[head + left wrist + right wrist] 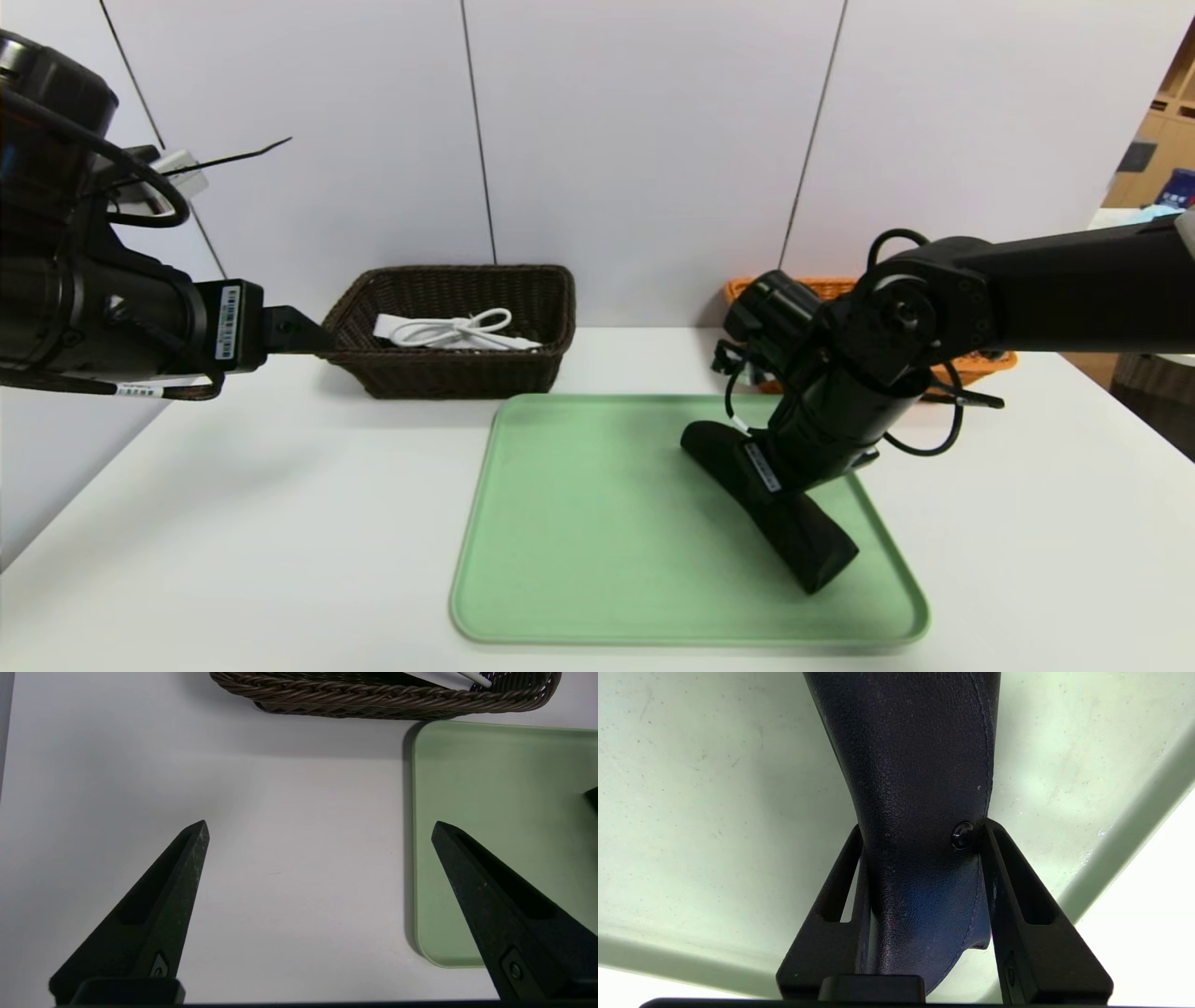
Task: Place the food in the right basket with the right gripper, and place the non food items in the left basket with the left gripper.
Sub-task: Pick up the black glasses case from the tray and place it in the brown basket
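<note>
**Black pouch pinched on the green tray**

A long black pouch (803, 537) lay on the green tray (597, 523), near the tray's right edge. The right gripper (924, 833) was closed on the pouch, one finger on each side. The left gripper (320, 828) hung open over the white table (233, 523), left of the tray. Behind the tray stood a brown basket (448, 373) holding a white cable (457, 329), and an orange basket (971, 364).

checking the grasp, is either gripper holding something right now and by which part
The right gripper is shut on the black leather case on the green tray, across its narrower middle. The left gripper is open, holding nothing.
</note>
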